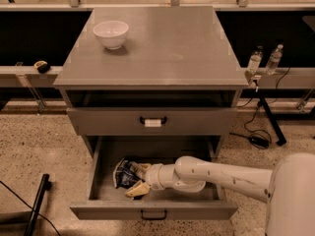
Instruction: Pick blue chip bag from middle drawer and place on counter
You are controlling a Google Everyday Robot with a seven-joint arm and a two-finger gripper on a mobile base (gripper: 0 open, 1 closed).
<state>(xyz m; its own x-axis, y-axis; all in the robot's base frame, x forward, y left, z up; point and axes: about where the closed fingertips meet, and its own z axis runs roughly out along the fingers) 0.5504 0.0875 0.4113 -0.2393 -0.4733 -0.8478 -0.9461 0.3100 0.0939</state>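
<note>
Grey flat cabinet-top counter [167, 53]: drop target; white ceramic bowl [111, 33] sat back-left on it.
Wide shallow grey middle drawer [108, 209]: pulled open.
White two-finger gripper [137, 180]: inside the drawer, jaws apart, straddling the bag's right side. The step looked like the grasp, not yet clamped.
Small crumpled dark-blue foil chip bag [124, 173]: on the drawer floor, left of centre. The next move likely needed a firm close, then a lift clear of the drawer front.

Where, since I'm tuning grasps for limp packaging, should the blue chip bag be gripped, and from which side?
Probably by its raised, crumpled right edge, approached from the right and slightly above. The blue chip bag lies crumpled in the left half of the open middle drawer, near the left wall, so its right edge looks freest. The gripper is at that edge.
</note>
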